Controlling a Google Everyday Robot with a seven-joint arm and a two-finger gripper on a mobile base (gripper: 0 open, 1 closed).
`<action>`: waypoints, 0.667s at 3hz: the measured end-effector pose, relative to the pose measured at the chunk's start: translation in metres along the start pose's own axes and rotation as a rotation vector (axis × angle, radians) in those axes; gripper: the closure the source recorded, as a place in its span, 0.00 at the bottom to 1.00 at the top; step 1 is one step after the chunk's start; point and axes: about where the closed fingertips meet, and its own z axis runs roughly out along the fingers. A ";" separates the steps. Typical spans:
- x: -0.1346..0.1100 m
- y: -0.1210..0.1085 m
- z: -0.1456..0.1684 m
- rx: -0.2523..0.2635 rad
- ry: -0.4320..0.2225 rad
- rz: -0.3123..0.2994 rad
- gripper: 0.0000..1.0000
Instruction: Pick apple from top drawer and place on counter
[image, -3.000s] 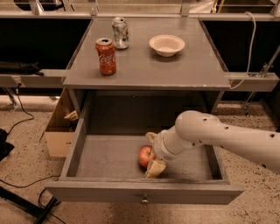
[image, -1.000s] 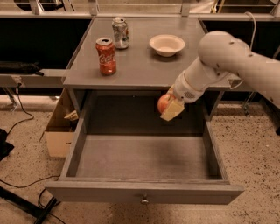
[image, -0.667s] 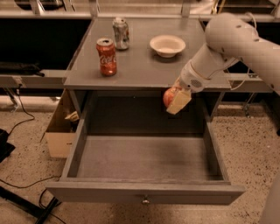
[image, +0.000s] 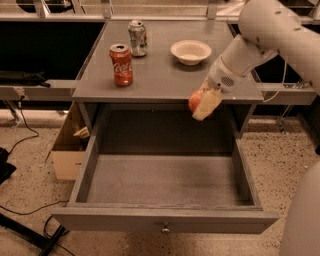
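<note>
The red apple (image: 195, 101) is held in my gripper (image: 204, 103), which is shut on it. The gripper hangs in the air at the front edge of the grey counter (image: 165, 75), right of centre, above the back of the open top drawer (image: 165, 185). The drawer is pulled fully out and its floor is bare. Its front panel carries a small round knob (image: 164, 230). My white arm (image: 260, 40) comes in from the upper right.
On the counter stand a red Coca-Cola can (image: 121, 64), a silver can (image: 137, 37) behind it and a white bowl (image: 190, 52). A cardboard box (image: 67, 150) sits on the floor left of the cabinet. Cables lie on the floor at the left.
The gripper lifted the apple out of the drawer and carried it up and back to the counter's front edge. In the last second it rose slightly and shifted right.
</note>
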 end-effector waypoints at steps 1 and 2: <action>0.004 -0.006 -0.080 0.035 0.001 0.018 1.00; 0.001 -0.015 -0.140 0.107 -0.030 0.042 1.00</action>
